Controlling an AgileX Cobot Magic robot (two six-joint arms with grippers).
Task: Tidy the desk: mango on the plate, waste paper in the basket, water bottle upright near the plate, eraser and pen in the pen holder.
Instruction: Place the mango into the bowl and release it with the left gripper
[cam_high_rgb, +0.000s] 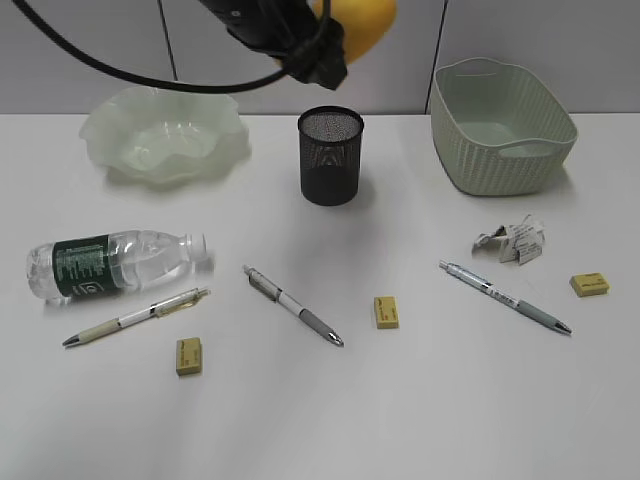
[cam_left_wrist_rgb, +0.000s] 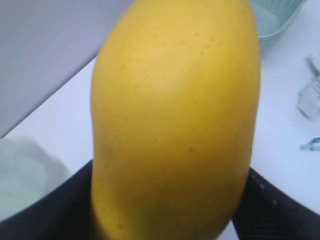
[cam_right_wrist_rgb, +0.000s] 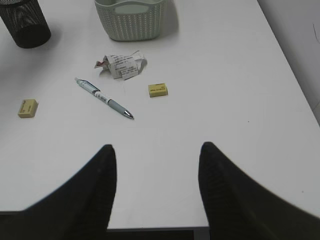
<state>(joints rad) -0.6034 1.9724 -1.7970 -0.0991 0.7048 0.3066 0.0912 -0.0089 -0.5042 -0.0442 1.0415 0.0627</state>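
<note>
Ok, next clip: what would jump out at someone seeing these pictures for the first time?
The mango first: the left claw holds it high above the desk, over the pen holder, and it fills the left wrist view. Next, the clutter: the water bottle lying on its side at the left, with pens and erasers strewn along the front. The right claw hangs open and empty at the desk's near edge.

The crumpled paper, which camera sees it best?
The right wrist view shows the waste paper best: the whole wad is sharp, with its dark print visible, between the basket and a pen. The exterior view shows it smaller, right of centre. The left wrist view catches only a blurred bit at the right edge, beside the mango.
</note>
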